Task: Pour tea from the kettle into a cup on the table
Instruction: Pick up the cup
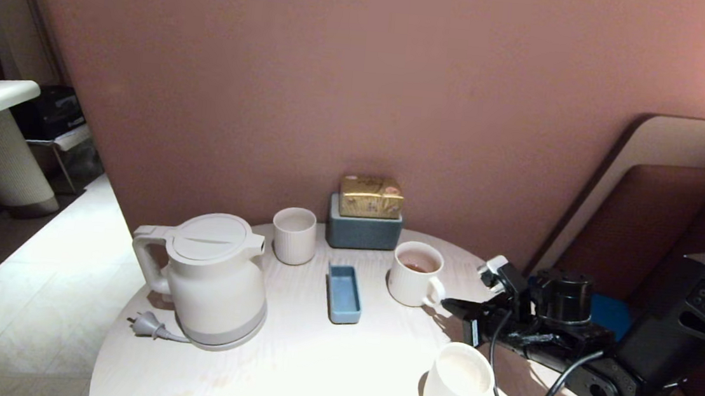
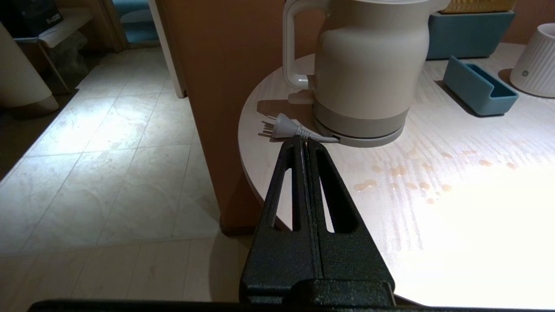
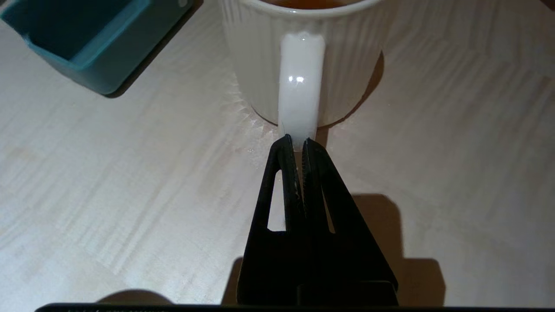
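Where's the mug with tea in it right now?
In the head view the mug stands right of centre on the table, between the blue tray and the right gripper, whose shut fingers point at its handle.

Open worktop (image 1: pixel 311 373) spans lower centre of the head view. The blue tray (image 1: pixel 343 293) stands between kettle (image 1: pixel 211 281) and cup (image 1: pixel 415 273). A smooth cup (image 1: pixel 457 384) blocks lower right.
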Controlling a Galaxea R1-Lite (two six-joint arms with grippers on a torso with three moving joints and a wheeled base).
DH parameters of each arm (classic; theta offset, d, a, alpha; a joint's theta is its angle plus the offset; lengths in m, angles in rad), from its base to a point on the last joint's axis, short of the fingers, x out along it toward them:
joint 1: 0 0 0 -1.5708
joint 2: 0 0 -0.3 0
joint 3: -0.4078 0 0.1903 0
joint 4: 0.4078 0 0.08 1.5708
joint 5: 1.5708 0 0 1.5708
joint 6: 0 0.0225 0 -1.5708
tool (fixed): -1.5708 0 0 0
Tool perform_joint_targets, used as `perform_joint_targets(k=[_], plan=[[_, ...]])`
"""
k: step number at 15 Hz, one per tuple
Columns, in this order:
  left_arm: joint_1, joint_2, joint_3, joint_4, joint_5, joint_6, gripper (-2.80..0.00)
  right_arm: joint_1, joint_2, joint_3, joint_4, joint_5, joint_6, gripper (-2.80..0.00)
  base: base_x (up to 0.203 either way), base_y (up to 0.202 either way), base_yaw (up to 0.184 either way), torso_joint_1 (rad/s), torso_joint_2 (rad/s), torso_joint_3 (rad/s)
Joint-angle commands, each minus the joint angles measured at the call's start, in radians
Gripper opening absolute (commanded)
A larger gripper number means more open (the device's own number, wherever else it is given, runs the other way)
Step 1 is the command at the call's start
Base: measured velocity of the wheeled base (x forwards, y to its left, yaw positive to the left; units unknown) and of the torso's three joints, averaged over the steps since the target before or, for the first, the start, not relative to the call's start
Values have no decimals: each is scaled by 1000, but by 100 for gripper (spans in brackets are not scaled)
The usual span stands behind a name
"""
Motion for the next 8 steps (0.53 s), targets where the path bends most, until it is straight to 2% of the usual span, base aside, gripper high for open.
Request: perform_joint_targets(k=[1,5,8], plan=[[0,2,0,0,0,0,-280,19,2,8,-11,-10,16,-280,0,0,0,0,0,0],[0,2,0,-1,0,0,-280,32,-3,7,-11,-22,16,-280,0,0,0,0,0,0],[0,2,0,0,0,0,-280,30,14,-27,-9,-75,23,-280,0,0,0,0,0,0]])
